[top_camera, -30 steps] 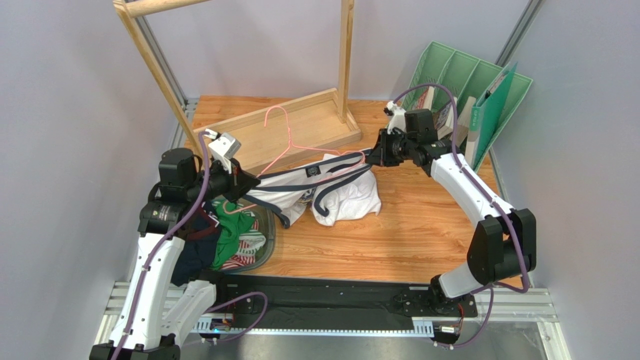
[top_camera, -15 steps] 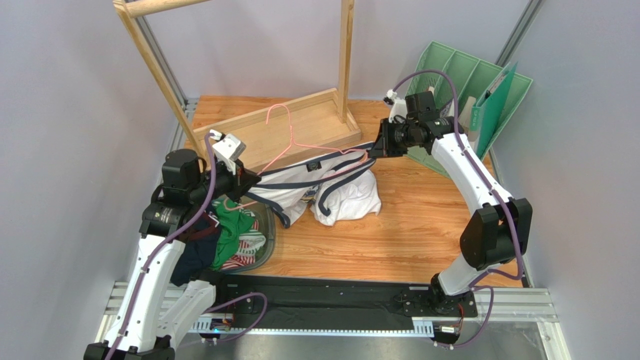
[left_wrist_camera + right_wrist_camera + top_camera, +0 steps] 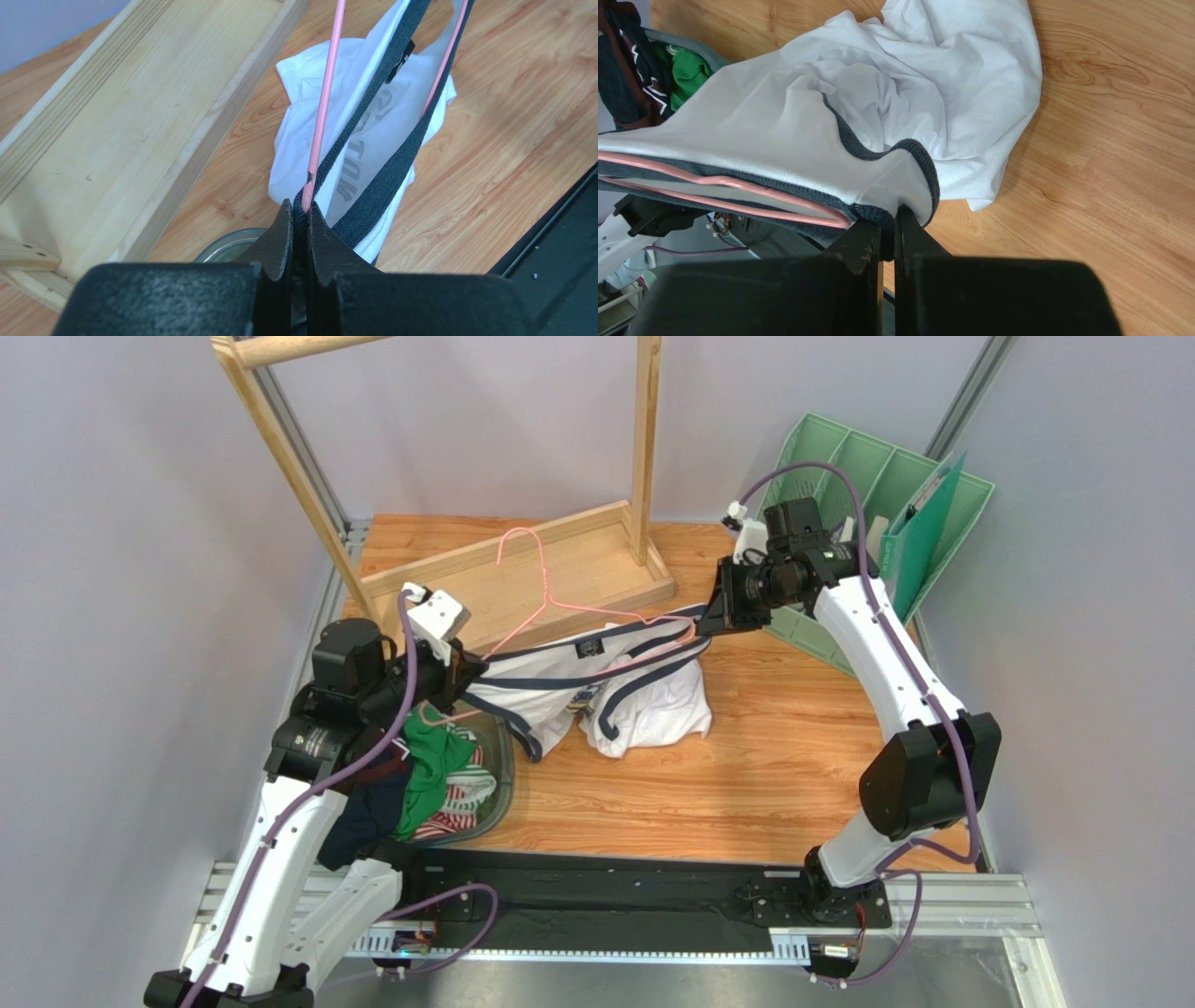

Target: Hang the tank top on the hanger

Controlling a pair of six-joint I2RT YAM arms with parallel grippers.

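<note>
My left fingers (image 3: 279, 234) pinch the hanger (image 3: 323, 105) together with the tank top (image 3: 934, 77) trim. My right fingers (image 3: 866, 246) pinch its other edge (pink wire alongside).

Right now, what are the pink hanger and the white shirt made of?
The thin pink triangular hanger looks like coated wire: slim, smooth, evenly coloured. The white tank top with navy trim looks like soft knit fabric, matte and wrinkled; its exact fibre is unclear.
</note>
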